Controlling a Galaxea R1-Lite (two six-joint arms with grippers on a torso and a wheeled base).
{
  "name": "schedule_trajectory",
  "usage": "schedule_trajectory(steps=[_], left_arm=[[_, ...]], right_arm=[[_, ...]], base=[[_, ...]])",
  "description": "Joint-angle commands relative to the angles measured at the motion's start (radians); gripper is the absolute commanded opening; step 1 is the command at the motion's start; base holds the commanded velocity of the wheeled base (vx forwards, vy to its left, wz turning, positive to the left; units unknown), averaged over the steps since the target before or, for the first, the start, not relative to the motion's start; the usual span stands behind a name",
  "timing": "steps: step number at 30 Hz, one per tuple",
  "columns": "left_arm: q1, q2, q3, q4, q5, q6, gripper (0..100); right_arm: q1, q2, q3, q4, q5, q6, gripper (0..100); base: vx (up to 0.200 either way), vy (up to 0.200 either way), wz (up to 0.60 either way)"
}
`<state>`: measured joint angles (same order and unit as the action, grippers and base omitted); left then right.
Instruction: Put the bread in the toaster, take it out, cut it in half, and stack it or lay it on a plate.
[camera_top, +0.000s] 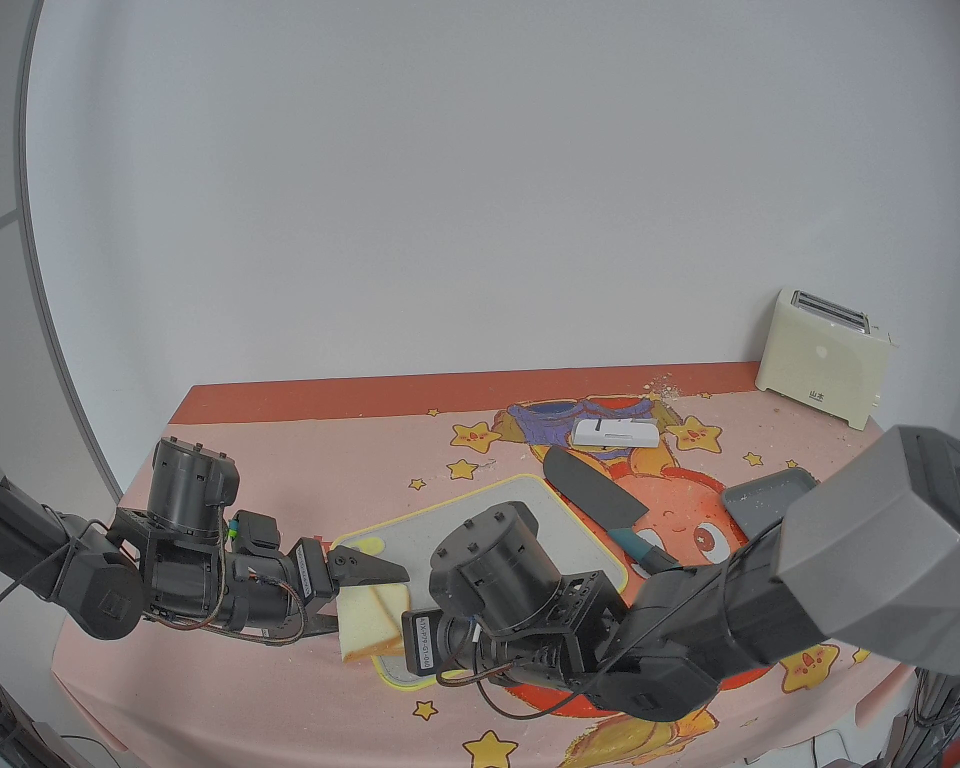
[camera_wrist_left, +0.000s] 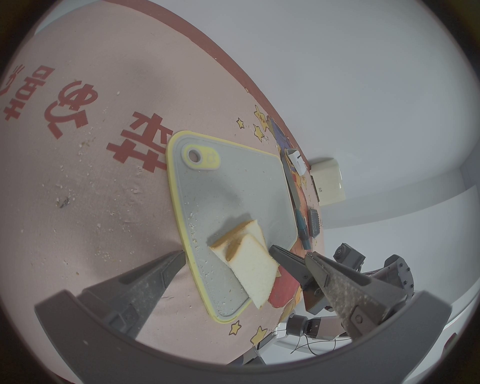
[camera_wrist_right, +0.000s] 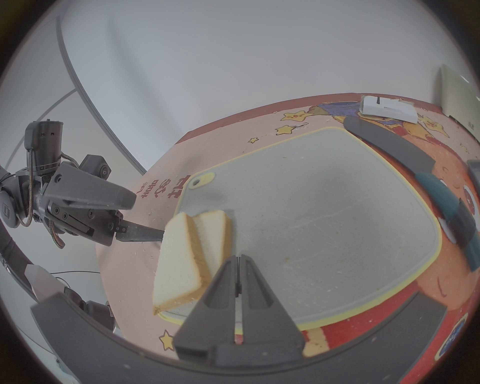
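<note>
Two halves of bread (camera_top: 370, 622) lie at the near left corner of the grey, yellow-rimmed cutting board (camera_top: 560, 530), one half leaning on the other (camera_wrist_right: 181, 260) and overhanging the rim. My left gripper (camera_top: 360, 598) is open, one finger (camera_wrist_left: 150, 280) on each side of the bread, with the tips just short of it. My right gripper (camera_wrist_right: 239, 270) is shut and empty, its tips against the bread's other side. The black knife (camera_top: 595, 490) with a teal handle lies along the board's far right edge. The cream toaster (camera_top: 825, 355) stands at the back right.
A grey plate (camera_top: 768, 497) lies right of the knife, near the toaster. A small white flat device (camera_top: 615, 432) sits behind the board. Crumbs dot the pink cartoon tablecloth (camera_wrist_left: 75, 190). A white wall runs close behind the table.
</note>
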<state>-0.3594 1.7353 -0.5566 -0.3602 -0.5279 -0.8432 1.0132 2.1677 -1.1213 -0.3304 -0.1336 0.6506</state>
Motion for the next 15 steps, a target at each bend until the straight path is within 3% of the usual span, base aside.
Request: schedule_trajectory(steps=[1, 15], left_arm=[[0.0, 0.007, -0.002, 0.0, 0.0, 0.0, 100], [0.0, 0.006, -0.002, -0.002, 0.0, 0.0, 100]], right_arm=[[-0.002, -0.014, 0.0, 0.002, -0.018, 0.021, 0], [0.047, 0.043, -0.031, -0.001, -0.029, 0.043, 0]], base=[[0.0, 0.0, 0.0], [0.0, 0.0, 0.0]])
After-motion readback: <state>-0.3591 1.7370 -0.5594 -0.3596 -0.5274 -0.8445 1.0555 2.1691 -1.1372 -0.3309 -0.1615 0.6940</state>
